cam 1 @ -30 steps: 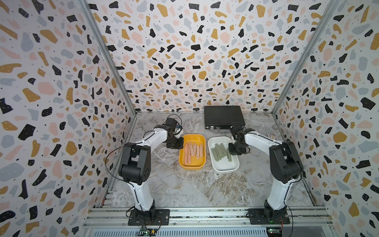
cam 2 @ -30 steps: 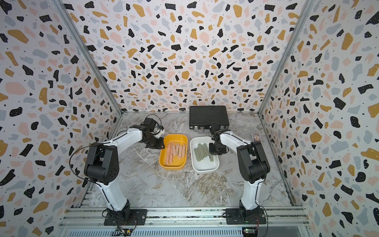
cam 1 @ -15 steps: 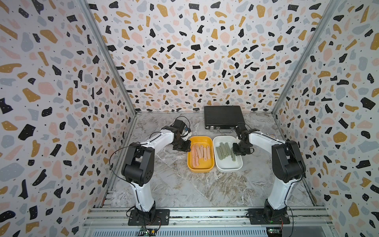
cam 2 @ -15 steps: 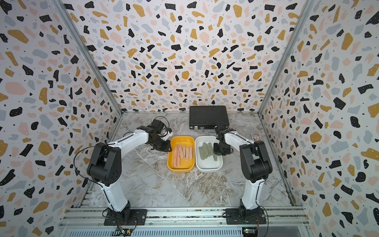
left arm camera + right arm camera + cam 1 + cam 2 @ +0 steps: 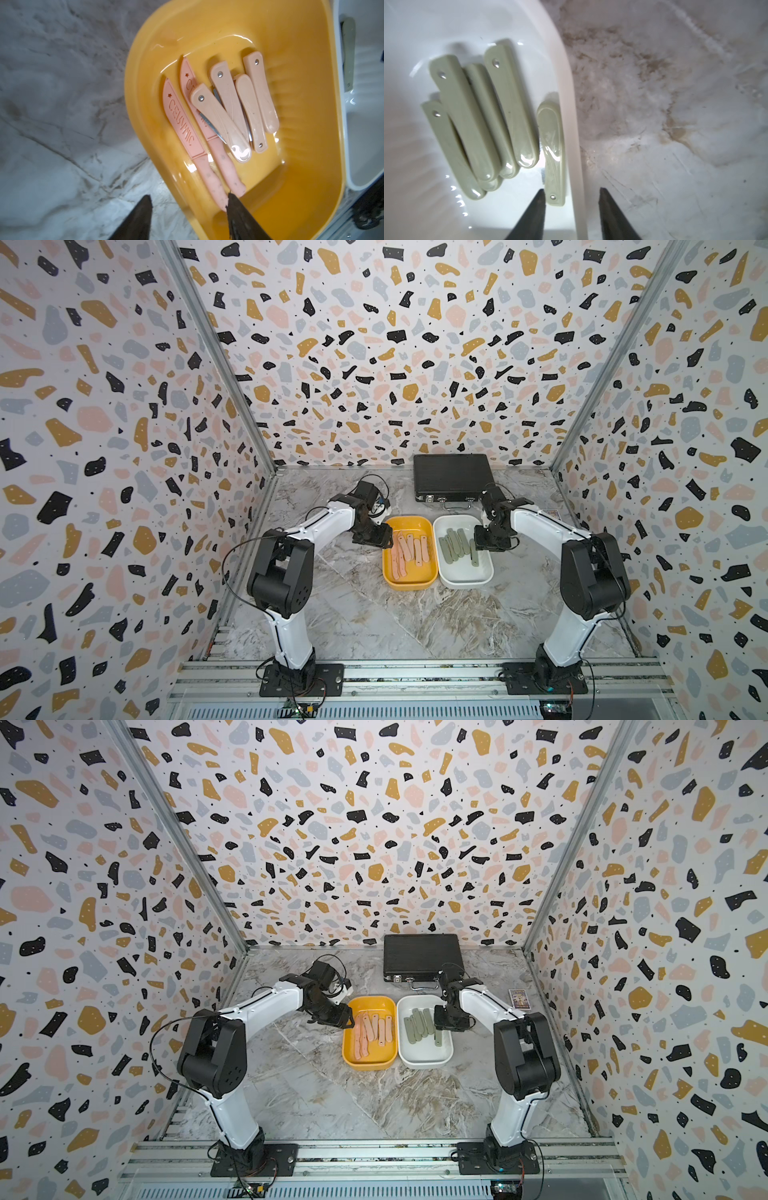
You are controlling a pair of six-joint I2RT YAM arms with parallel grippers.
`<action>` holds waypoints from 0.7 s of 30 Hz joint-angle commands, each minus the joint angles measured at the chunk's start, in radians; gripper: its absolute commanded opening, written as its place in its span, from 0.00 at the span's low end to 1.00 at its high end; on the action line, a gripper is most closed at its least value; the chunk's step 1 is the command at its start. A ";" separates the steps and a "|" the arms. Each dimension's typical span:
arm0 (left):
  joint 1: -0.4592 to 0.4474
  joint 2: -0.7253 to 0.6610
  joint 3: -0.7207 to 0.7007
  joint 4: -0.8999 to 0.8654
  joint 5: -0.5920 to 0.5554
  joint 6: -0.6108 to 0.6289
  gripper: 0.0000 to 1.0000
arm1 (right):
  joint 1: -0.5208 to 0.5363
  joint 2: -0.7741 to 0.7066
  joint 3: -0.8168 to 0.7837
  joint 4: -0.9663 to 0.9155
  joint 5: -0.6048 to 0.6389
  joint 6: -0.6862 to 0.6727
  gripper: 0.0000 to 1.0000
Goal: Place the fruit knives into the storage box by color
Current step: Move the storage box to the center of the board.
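One green knife (image 5: 490,185) lies mostly hidden under others.

Left arm (image 5: 324,520) and right arm (image 5: 540,526) forward and inward, wrists down, left jaws and right jaws apart

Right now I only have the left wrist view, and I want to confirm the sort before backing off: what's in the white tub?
Observer: Only green knives lie in the white tub; no pink among them.
Operator: Any knife lying loose elsewhere?
Observer: None that both top views show; beyond the yellow tub, the table carries a black case and a small card box.
Operator: And the right gripper?
Observer: The right gripper is open, straddling the white tub's wall, one finger inside beside a lone green knife.
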 commanded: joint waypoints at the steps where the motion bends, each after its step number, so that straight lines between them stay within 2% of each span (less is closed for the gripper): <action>1: 0.115 -0.105 0.040 -0.024 0.022 -0.003 0.70 | -0.001 -0.081 0.058 -0.063 0.036 -0.018 0.61; 2: 0.149 -0.135 0.036 -0.019 0.023 -0.004 0.71 | -0.001 -0.091 0.064 -0.069 0.045 -0.022 0.64; 5: 0.281 -0.225 0.013 0.010 0.037 -0.015 0.74 | -0.005 -0.131 0.073 -0.072 0.075 -0.034 0.87; 7: 0.372 -0.283 -0.014 0.040 0.046 -0.022 0.75 | -0.008 -0.152 0.085 -0.073 0.095 -0.045 0.99; 11: 0.504 -0.383 -0.062 0.101 -0.002 -0.025 0.80 | -0.012 -0.198 0.103 -0.074 0.125 -0.066 0.99; 13: 0.553 -0.445 -0.113 0.171 -0.049 -0.050 0.91 | -0.013 -0.247 0.074 -0.039 0.165 -0.077 0.99; 14: 0.571 -0.477 -0.149 0.215 -0.080 -0.069 0.98 | -0.013 -0.279 0.040 0.004 0.185 -0.084 0.99; 17: 0.590 -0.584 -0.307 0.411 -0.192 -0.113 0.99 | -0.013 -0.414 -0.126 0.212 0.218 -0.168 0.99; 21: 0.592 -0.713 -0.605 0.754 -0.243 -0.141 0.99 | -0.013 -0.593 -0.378 0.478 0.349 -0.291 0.99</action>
